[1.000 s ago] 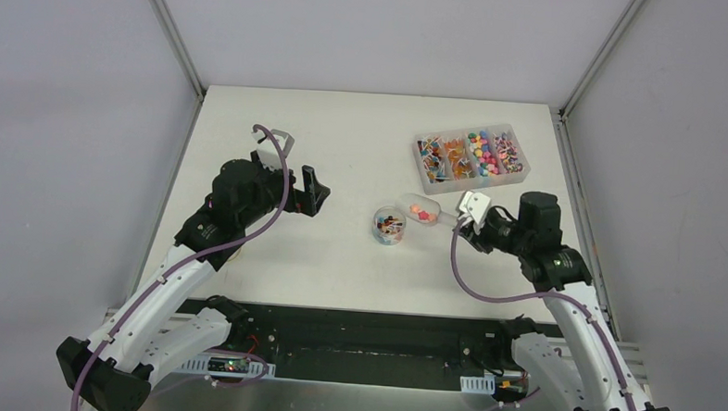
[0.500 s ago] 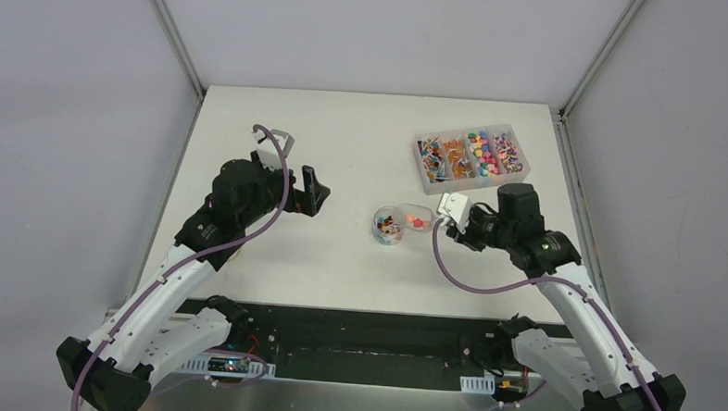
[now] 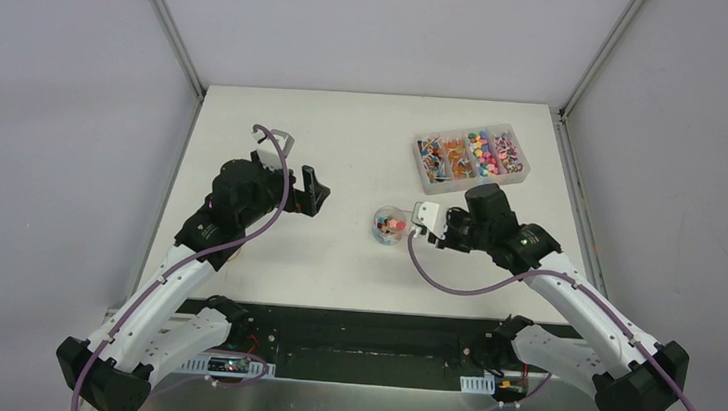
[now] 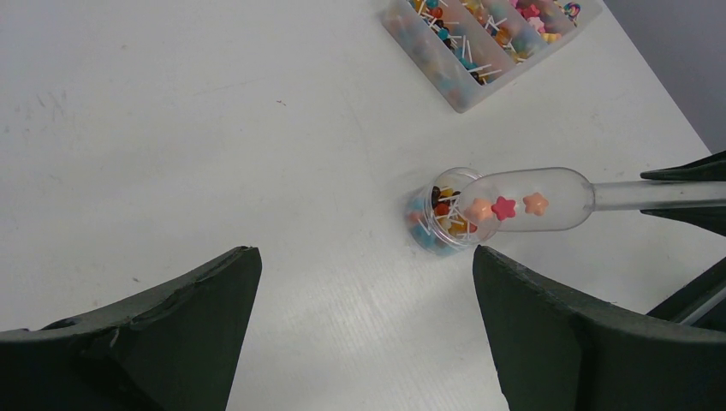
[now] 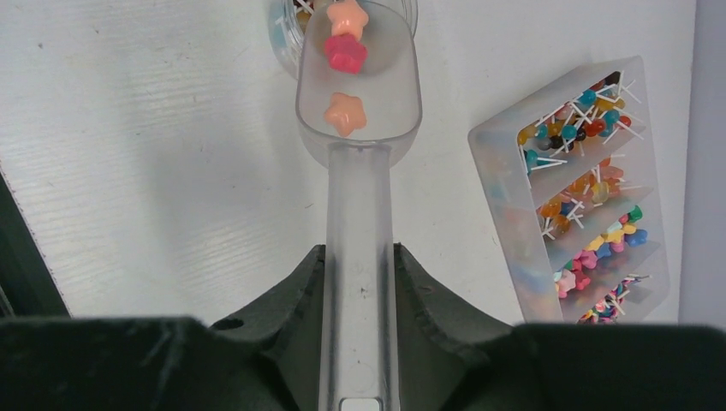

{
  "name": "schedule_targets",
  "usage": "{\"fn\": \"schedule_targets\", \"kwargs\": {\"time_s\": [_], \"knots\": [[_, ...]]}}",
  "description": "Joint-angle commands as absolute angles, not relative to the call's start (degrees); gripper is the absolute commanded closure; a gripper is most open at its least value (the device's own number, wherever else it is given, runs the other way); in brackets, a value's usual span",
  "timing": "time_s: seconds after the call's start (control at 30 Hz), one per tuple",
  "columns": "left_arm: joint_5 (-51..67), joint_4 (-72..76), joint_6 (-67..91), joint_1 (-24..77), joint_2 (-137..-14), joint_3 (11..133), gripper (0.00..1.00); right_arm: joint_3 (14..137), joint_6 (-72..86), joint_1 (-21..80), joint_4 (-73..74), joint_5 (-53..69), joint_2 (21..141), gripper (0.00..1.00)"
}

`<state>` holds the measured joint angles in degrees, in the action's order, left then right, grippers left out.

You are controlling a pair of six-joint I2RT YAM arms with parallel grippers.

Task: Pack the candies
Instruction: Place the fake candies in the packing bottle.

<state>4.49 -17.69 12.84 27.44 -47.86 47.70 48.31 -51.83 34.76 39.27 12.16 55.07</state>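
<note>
1. Table (image 3: pixel 363 131): white work surface beneath both end effectors
2. Left gripper (image 4: pixel 364 257): fingers spread wide and holding nothing; it hangs well apart from the jar, which lies ahead of it and a little to its right
3. Right gripper (image 5: pixel 360 265): fingers pinching the handle of the scoop, which runs straight out ahead of the fingertips
4. Compartment box (image 5: pixel 574 197): clear and divided, ahead and to the right of the right gripper; it holds the sorted stock of candies
5. Scoop (image 5: pixel 360 171): clear plastic, its front lip reaching over the near rim of the jar
6. Jar (image 4: pixel 432 224): small, round and clear, at the far end of the scoop from the right gripper; partly filled and held by nothing
7. Candies (image 5: pixel 345 113): three star pieces in the scoop bowl, the foremost at the lip above the jar mouth
8. Hazards, as judged: the lip covers only part of the mouth, so a fast tilt could bounce stars off the rim onto the table; a forward push could slide or tip the unsupported jar; the smooth handle could twist in the pinch
</note>
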Motion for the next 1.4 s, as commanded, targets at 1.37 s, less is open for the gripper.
{"fn": "schedule_targets", "kwargs": {"time_s": [1.37], "knots": [[-0.3, -18.6, 10.4, 27.9, -46.5, 48.0, 0.03, 68.2, -37.5, 45.8, 45.2, -19.0, 65.7, 1.0]]}}
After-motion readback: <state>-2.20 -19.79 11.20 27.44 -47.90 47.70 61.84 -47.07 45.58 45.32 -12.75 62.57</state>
